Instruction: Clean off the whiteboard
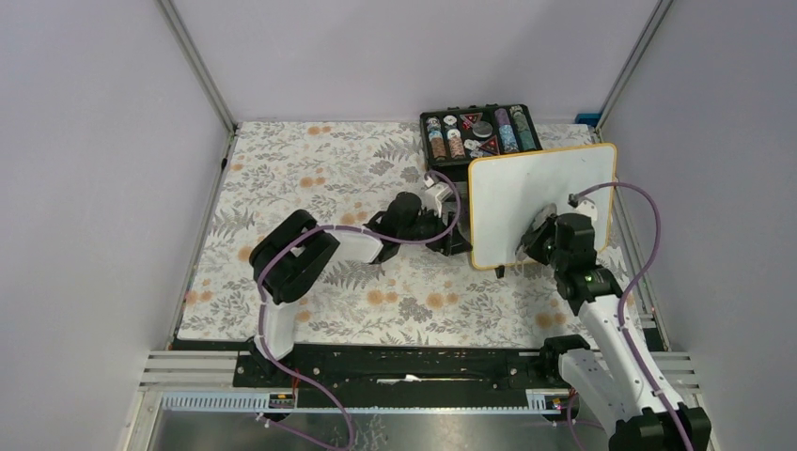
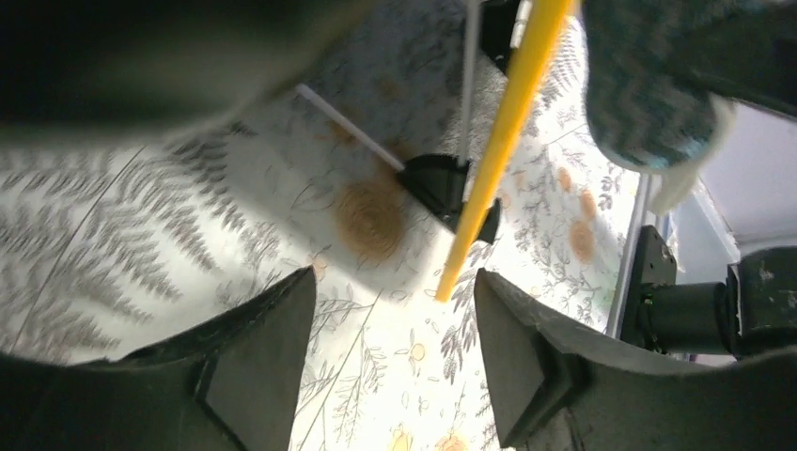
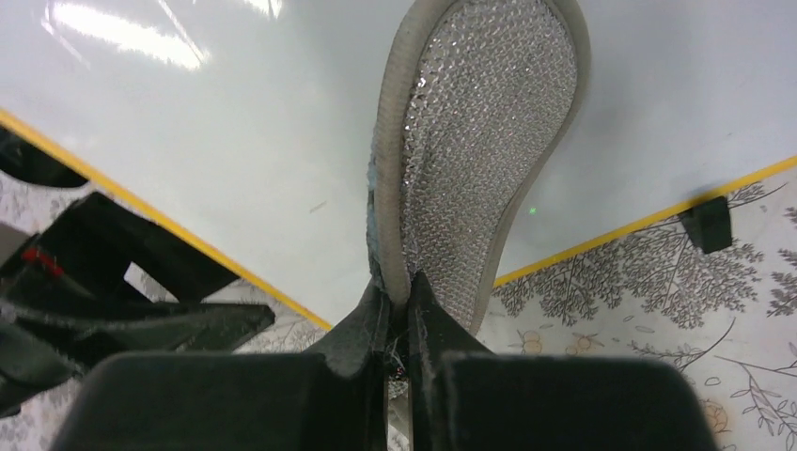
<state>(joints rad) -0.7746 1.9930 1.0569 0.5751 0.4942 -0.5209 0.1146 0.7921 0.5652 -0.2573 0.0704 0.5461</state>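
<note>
Looking down from above, we see the whiteboard (image 1: 540,202) standing nearly upright on its small black feet (image 3: 707,224) on the right half of the bench (image 1: 329,178), which wears a cloth printed with ferns and orange flowers. Its white face is turned toward the right arm, and its thin yellow frame (image 2: 507,141) runs all round. The right pincer (image 3: 395,291) is pressed together on the lower edge of an oval eraser pad (image 3: 479,141). We see the pad's grey mesh side with a pale rim in the wrist view, and its other side lies flat against the glossy white face, low down near the bottom frame. The left pincer (image 2: 393,282) sits low by the board's left edge with its two dark fingers spread and nothing between them. Beyond that gap we see the yellow frame edge-on and one black foot resting on the cloth. Just behind the board, against the back wall, a black case of coloured chips (image 1: 479,133) lies open on the bench.
</note>
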